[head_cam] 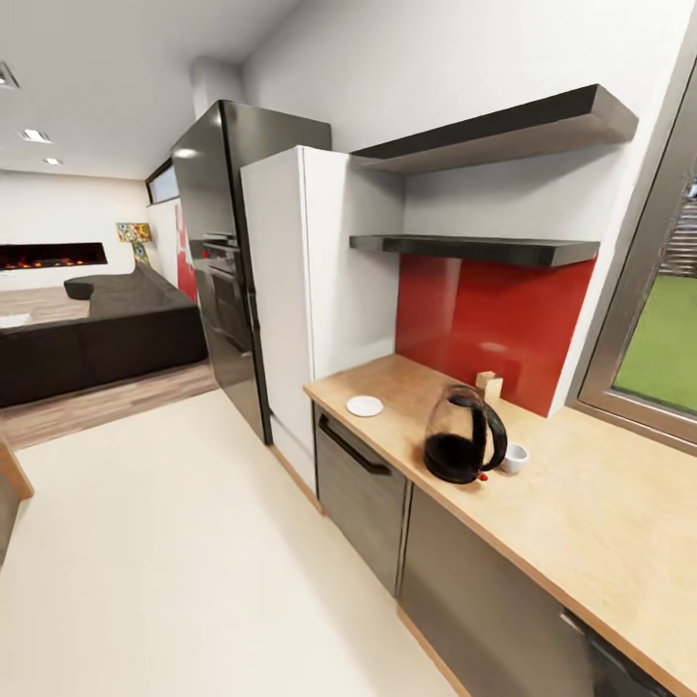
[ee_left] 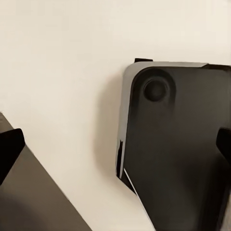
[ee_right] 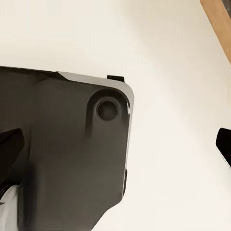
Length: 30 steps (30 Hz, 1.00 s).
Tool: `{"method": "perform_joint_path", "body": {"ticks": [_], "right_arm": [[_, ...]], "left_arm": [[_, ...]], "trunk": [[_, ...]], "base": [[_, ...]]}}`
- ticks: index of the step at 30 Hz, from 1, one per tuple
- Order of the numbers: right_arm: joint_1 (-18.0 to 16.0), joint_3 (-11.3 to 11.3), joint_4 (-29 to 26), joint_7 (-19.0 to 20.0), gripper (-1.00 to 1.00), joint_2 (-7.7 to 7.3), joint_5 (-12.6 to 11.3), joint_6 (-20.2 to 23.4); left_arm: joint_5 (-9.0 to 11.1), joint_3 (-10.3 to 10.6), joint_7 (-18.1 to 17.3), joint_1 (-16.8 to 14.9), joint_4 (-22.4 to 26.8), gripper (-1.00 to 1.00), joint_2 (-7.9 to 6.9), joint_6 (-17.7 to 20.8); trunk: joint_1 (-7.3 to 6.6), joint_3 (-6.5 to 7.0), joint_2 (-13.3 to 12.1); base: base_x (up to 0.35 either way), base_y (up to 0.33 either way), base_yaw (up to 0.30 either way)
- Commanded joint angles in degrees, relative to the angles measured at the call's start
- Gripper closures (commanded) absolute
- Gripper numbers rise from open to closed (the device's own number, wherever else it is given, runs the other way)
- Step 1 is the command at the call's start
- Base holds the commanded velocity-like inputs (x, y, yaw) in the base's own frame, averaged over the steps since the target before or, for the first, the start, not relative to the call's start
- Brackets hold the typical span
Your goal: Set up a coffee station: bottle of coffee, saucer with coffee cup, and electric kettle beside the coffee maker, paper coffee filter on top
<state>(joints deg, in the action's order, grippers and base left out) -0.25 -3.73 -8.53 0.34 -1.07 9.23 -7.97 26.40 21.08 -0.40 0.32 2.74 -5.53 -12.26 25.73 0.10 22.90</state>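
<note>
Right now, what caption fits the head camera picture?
Electric kettle, coffee cup and saucer waiting on the wooden countertop.

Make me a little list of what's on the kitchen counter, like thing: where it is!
counter: wooden, along the right wall
kettle: dark, near the counter's front edge
cup: white, right beside the kettle
saucer: white, apart from the cup, toward the fridge end
small wooden block: by the red backsplash
shelves: dark, above the counter
</note>
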Motion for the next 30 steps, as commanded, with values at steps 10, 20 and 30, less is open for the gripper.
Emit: {"method": "perform_joint_path", "body": {"ticks": [10, 20, 30], "right_arm": [[-0.01, -0.55, 0.0, -0.07, -1.0, 0.01, 0.53, -0.06], [-0.01, -0.5, 0.0, -0.02, -1.0, 0.01, 0.53, -0.03], [-0.01, -0.49, 0.0, -0.04, -1.0, 0.01, 0.53, -0.02]], "left_arm": [[0.58, 0.51, -0.04, 0.03, 0.07, -1.0, 0.16, -0.16], [0.58, 0.45, -0.04, 0.03, 0.07, -1.0, 0.16, -0.14], [0.58, 0.45, -0.04, 0.04, 0.07, -1.0, 0.17, -0.13]], "trunk": [[0.05, -0.63, 0.02], [0.05, -1.27, 0.02], [0.05, -1.9, 0.02]], "base": [[0.334, 0.133, 0.194], [0.334, 0.143, 0.188], [0.326, 0.173, 0.204]]}}
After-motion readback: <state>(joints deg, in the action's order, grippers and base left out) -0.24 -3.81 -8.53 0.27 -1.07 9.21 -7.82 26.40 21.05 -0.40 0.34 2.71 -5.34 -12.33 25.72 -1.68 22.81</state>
